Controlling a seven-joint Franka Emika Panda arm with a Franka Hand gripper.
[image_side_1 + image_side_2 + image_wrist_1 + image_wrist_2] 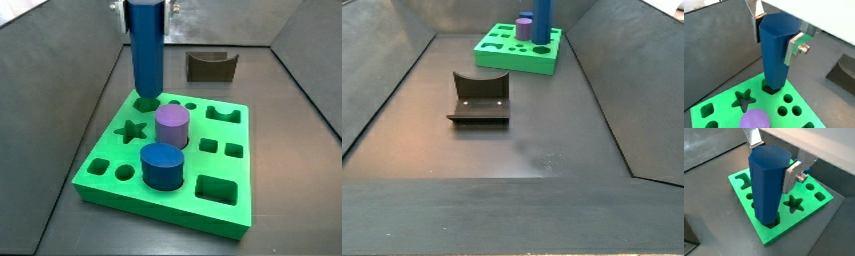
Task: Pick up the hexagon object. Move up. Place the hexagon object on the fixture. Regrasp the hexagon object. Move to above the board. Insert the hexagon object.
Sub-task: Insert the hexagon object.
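The hexagon object (776,55) (767,188) is a long blue prism standing upright. My gripper (776,37) (773,160) is shut on its upper part, with a silver finger (794,47) pressed against each side. The prism's lower end is just above the hexagonal hole at a far corner of the green board (174,205) (523,62), as both wrist views and a side view (146,55) show. The dark fixture (210,66) (478,98) stands on the floor apart from the board, with nothing on it.
A purple cylinder (171,125) (754,121) and a short dark-blue cylinder (162,165) stand in the board's round holes near the prism. Star, square and round holes stay open. Sloping grey walls (382,90) enclose the floor.
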